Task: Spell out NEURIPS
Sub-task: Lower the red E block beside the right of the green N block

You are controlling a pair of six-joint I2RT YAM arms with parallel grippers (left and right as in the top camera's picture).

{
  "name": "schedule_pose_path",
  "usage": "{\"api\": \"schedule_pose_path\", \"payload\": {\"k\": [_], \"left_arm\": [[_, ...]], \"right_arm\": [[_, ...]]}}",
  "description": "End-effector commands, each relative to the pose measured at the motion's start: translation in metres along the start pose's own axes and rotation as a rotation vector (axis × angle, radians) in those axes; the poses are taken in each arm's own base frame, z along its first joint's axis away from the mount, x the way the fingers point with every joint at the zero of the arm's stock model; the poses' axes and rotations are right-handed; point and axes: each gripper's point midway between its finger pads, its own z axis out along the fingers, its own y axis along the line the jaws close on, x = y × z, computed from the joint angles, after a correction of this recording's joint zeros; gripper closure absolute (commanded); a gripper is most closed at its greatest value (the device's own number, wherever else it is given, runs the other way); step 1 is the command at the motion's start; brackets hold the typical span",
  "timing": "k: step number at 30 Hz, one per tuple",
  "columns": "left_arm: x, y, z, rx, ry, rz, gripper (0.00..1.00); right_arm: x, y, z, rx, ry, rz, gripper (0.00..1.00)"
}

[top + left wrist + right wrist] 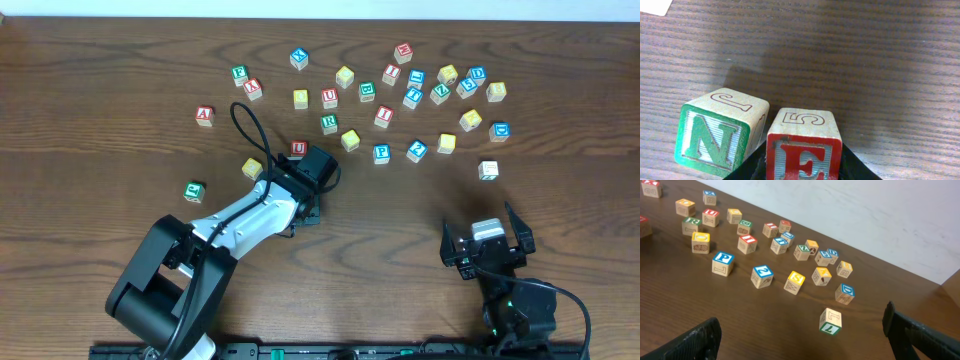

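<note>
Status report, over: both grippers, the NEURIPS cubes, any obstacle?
Left gripper shut on red E cube, beside green N cube. Right gripper open, empty, off to the side. Remaining cubes scattered farther out; none blocking in left wrist view.

Soft, even indoor light covers the dark wood table (100,60) in the overhead view. There is no harsh glare, and only faint shadows sit beside the scattered cubes (446,143). In the left wrist view, a broad shadow with blurry edges spreads over the surface behind the green N cube (715,137) and the red E cube (802,150), and the wood grain looks sharp. In the right wrist view, a pale sheen lies along the table's far edge. The right gripper's dark fingers (695,340) are out of focus.
</note>
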Motion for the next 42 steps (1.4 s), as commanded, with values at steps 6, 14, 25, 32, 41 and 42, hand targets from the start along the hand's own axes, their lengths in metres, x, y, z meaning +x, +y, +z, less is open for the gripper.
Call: {"api": "schedule_pose_path", "payload": {"k": [6,14,25,32,41,42], "left_arm": [[-0.004,0.011,-0.002,-0.013,-0.006,-0.024,0.66],[-0.005,0.011,-0.008,-0.005,-0.017,-0.020,0.66],[-0.005,0.012,-0.008,-0.007,-0.014,-0.019,0.66],[-0.004,0.012,-0.008,-0.009,-0.011,-0.019,0.65],[-0.004,0.012,-0.008,-0.009,-0.012,-0.019,0.65],[-0.004,0.012,-0.008,-0.008,-0.011,-0.019,0.65]], "right_arm": [[0.001,-0.003,0.000,0.011,0.002,0.015,0.01],[0.001,-0.003,0.000,0.011,0.002,0.015,0.01],[0.001,-0.003,0.000,0.011,0.002,0.016,0.01],[0.001,-0.003,0.000,0.011,0.002,0.015,0.01],[0.001,-0.003,0.000,0.011,0.002,0.016,0.01],[0.001,-0.003,0.000,0.011,0.002,0.015,0.01]]}}
